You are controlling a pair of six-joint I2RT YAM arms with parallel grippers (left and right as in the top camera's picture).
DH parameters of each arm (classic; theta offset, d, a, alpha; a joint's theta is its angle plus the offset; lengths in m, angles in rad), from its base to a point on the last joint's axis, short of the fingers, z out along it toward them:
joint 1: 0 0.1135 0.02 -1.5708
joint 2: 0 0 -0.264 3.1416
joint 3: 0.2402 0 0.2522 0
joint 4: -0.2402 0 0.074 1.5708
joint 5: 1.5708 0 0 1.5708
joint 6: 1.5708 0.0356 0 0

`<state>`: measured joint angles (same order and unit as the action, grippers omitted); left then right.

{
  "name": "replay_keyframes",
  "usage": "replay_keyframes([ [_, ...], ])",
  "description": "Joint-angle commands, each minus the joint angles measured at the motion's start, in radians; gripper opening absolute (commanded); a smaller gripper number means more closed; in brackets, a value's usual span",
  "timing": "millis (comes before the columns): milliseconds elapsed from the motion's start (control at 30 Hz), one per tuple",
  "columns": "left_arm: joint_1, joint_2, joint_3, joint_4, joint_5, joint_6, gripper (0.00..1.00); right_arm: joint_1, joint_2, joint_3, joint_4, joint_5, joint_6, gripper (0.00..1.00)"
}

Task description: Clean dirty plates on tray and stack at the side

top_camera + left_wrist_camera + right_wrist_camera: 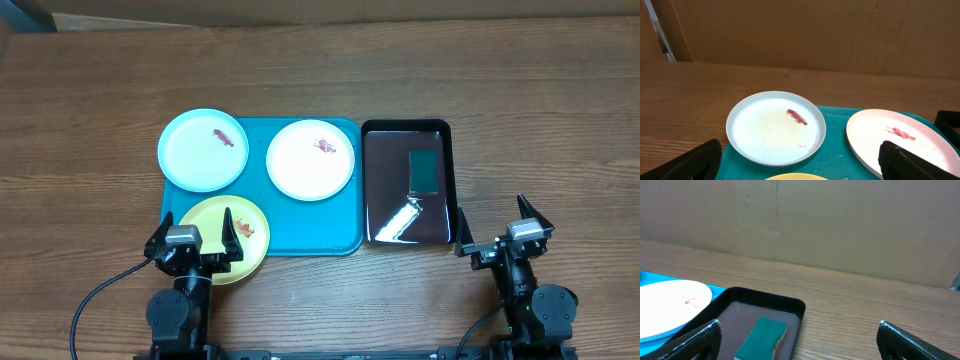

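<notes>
Round smeared plates [310, 160], flat turquoise tray [305, 228]

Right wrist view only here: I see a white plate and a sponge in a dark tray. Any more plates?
Observer: Yes, a blue plate, smeared red, at the far left corner of the teal tray.
Operator: Only those two?
Observer: No, a yellow plate lies at the teal tray's near left corner, under the open left claw.
</notes>
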<state>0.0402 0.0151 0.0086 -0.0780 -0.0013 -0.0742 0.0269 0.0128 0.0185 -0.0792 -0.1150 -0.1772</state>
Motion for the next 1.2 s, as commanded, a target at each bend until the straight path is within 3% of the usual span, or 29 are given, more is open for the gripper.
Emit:
replay_keyframes([
  [0, 0.005, -0.01, -0.004, 0.001, -0.006, 0.015, 1.0, -0.003, -0.007, -0.01, 0.003, 0.005, -0.003, 1.0],
  [1167, 0.005, -0.01, -0.004, 0.001, -0.006, 0.015, 1.0, -0.003, -0.007, -0.01, 0.004, 0.016, -0.018, 1.0],
])
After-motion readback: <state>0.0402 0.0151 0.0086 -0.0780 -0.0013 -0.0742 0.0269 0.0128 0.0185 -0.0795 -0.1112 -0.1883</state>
